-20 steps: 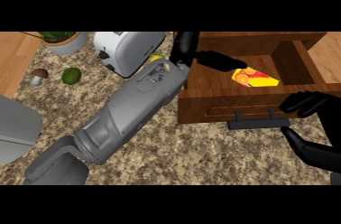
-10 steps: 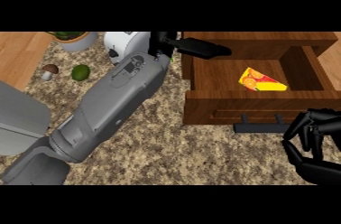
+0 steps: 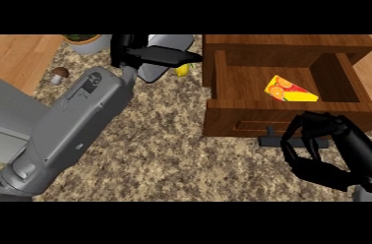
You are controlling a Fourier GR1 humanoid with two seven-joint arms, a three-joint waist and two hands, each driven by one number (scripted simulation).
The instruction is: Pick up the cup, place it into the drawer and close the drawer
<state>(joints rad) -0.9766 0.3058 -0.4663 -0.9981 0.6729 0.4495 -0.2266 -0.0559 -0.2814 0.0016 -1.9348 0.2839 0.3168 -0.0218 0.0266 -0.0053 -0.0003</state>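
Head view, looking steeply down. Two hands, one drawer, one cup.

Right hand (image 3: 320,152): black, fingers curled downward in a cage-like arch just in front of the drawer (image 3: 283,88), over the dark drawer handle (image 3: 280,139). The fingertips lie at or just beside the handle; whether they close round it cannot be told. The palm sits further from the drawer front than the fingertips, and the wrist leaves the view at the lower right.

Left hand (image 3: 149,53): black, to the left of the drawer, near its upper left corner. The fingers extend straight toward the drawer, spread narrow, and hold nothing visible. The grey left forearm (image 3: 69,125) runs diagonally from the lower left up to this hand.

Drawer: brown wood, pulled open, its interior exposed. One cup (image 3: 289,89), yellow and red with orange-slice markings, lies on its side on the drawer floor, right of the drawer's centre and apart from both hands.

Left of the drawer, on the speckled tabletop (image 3: 174,139): one grey-white object (image 3: 163,66) partly behind the left hand; one small yellow item (image 3: 181,70) just beside it, between it and the drawer; one mushroom (image 3: 59,75); one potted plant (image 3: 85,41) at the upper edge. A strip of light wood (image 3: 25,58) borders the tabletop on the far left.
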